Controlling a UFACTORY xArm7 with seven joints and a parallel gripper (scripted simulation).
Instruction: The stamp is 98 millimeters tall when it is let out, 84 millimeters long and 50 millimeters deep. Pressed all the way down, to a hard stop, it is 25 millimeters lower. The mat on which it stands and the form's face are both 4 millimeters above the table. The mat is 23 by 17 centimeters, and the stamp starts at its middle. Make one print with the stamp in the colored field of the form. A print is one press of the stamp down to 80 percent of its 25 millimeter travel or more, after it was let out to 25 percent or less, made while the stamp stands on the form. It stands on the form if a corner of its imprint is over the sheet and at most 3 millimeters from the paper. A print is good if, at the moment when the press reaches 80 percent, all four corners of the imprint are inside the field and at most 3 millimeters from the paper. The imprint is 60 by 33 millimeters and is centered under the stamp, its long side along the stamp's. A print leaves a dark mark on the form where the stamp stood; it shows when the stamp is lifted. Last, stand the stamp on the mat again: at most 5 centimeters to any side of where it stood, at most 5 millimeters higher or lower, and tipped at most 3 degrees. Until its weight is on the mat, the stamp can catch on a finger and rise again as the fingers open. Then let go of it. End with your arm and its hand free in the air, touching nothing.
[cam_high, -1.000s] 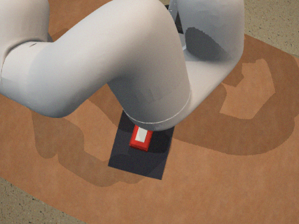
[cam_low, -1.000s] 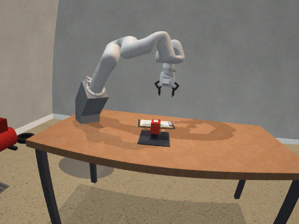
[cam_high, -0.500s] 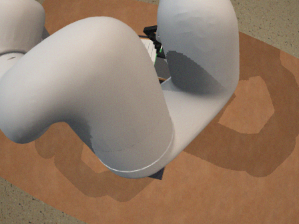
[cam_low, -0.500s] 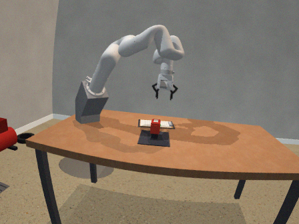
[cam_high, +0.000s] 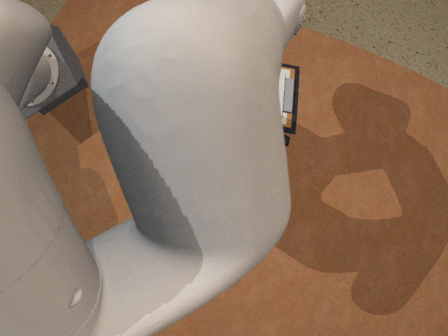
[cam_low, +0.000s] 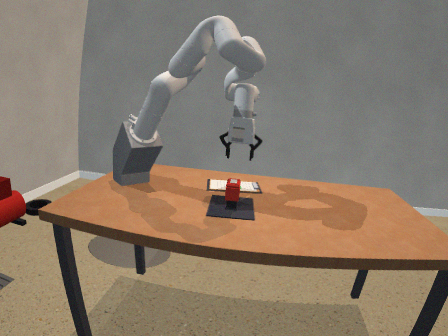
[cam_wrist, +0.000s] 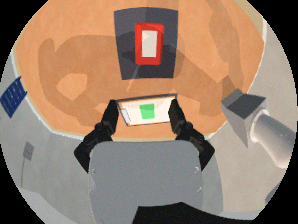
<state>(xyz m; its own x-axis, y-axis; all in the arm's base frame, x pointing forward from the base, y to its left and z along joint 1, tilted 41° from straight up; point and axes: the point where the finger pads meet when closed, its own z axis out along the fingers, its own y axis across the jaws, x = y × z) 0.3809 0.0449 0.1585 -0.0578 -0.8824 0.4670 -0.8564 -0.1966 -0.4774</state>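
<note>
- Stamp (cam_low: 232, 190), red and upright, stands near the middle of the dark mat (cam_low: 230, 207) on the counter (cam_low: 310, 235), with nothing touching it.
- The gripper (cam_low: 240, 148) hangs well above the counter, pointing straight down, its black fingers spread wide and holding nothing.
- From the wrist, the fingers frame the white form (cam_wrist: 148, 111) and its green field (cam_wrist: 147, 111); the stamp and mat lie beyond it.
- The white arm (cam_low: 165, 90) rises from a grey base (cam_low: 134, 159) at the counter's far left corner, arches up and folds down to the wrist.
- The counter is brown wood with a curved front edge and dark legs, crossed by the arm's shadow.
- It stands on a speckled beige floor (cam_low: 210, 310) before grey walls.
- A red object (cam_low: 10, 205) sits at the left edge of the room.
- In the top view the arm's links fill most of the picture; only a strip of the form (cam_high: 289, 97) shows past them.
</note>
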